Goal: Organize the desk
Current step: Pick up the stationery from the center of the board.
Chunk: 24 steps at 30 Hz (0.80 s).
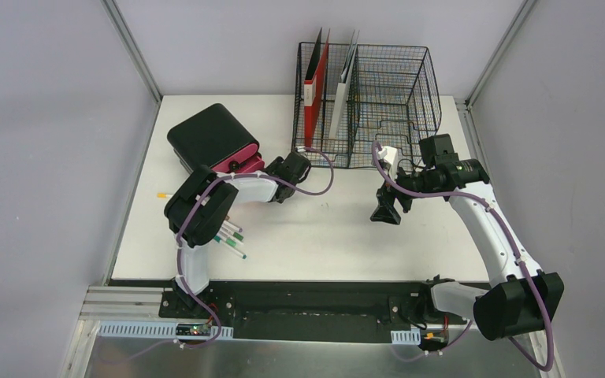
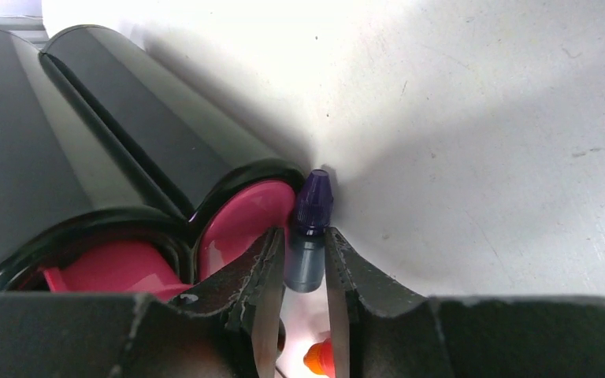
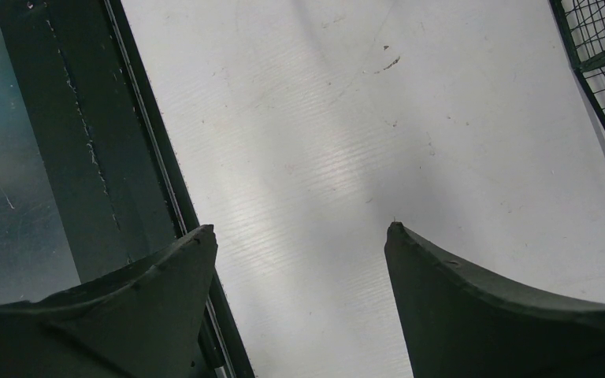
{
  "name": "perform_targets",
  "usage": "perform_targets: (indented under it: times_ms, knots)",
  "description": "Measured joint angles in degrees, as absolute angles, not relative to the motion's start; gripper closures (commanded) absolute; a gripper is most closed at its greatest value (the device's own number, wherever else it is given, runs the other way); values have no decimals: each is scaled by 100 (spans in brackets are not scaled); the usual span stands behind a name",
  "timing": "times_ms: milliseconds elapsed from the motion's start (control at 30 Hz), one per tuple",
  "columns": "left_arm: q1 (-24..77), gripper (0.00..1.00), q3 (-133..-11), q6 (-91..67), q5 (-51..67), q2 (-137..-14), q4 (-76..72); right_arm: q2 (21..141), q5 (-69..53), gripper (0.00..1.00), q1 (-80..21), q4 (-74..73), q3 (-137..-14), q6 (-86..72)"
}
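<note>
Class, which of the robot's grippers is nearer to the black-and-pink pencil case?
Left. The left gripper sits right at the open pink end of the pencil case, closed on a purple-capped marker. The right gripper hangs open far off, before the wire rack.

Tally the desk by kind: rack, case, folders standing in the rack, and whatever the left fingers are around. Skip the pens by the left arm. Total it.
Wire-mesh rack: 1
Black case: 1
Folders upright in the rack: 2 (red folder, white folder)
Purple-capped item between the left fingers: 1
Total: 5
</note>
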<state>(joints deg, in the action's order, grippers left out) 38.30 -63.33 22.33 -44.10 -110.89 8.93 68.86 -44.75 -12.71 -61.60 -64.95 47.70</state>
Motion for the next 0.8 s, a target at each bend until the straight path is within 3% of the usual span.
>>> perform_targets:
  times_ms: [500,800]
  knots:
    - [3662,81,-6386,2064,-3817,-11093,1122,6886,-4438,19,-1271,-6160,-6495,4772]
    - [3695,80,-6383,1697,-2803,-10687,1653,6886,-4431,19,-1271,-6160,-6495,4775]
